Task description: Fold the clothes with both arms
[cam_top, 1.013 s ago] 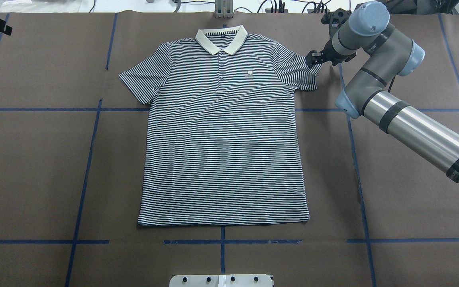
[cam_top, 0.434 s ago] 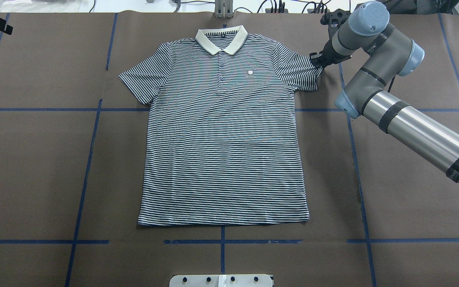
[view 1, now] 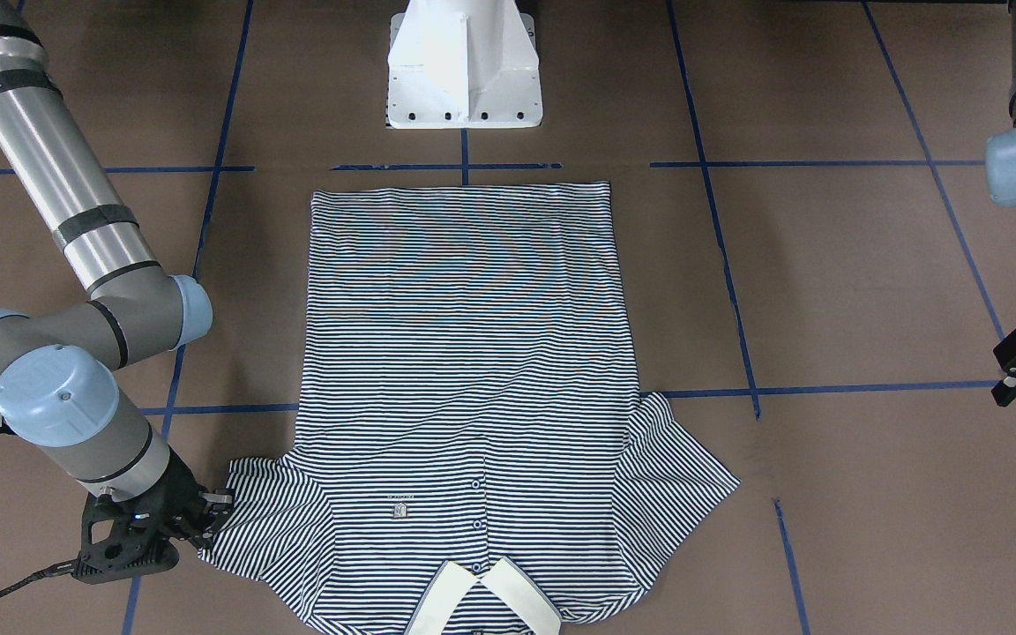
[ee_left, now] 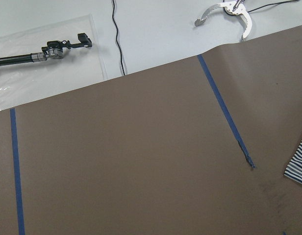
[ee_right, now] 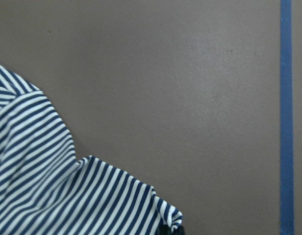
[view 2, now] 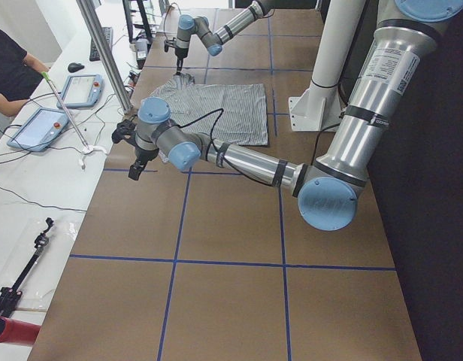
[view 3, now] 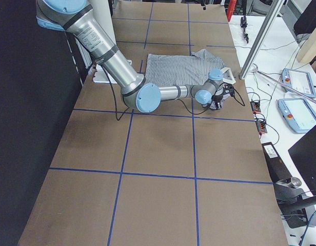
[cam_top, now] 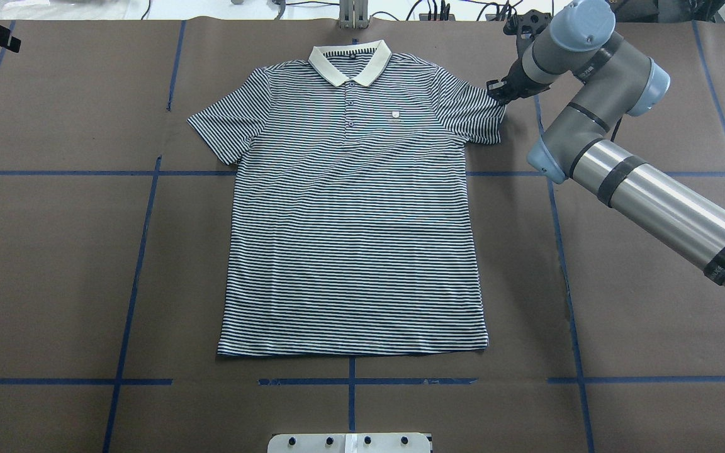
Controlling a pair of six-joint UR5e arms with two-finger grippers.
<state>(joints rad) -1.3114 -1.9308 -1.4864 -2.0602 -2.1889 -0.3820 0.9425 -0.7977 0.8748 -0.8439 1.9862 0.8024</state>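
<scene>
On the table [cam_top: 54,251]: 1 shirt [cam_top: 353,220], 2 arms [view 1: 76,194].

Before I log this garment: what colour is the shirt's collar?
Plain cream collar, set against the navy-and-white striped shirt; it shows best in the overhead view.

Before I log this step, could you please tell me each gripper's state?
Black two-finger left gripper: empty; whether it is open or closed cannot be told.
Black two-finger right gripper: closed on a sleeve of the navy-and-white striped polo shirt.
</scene>
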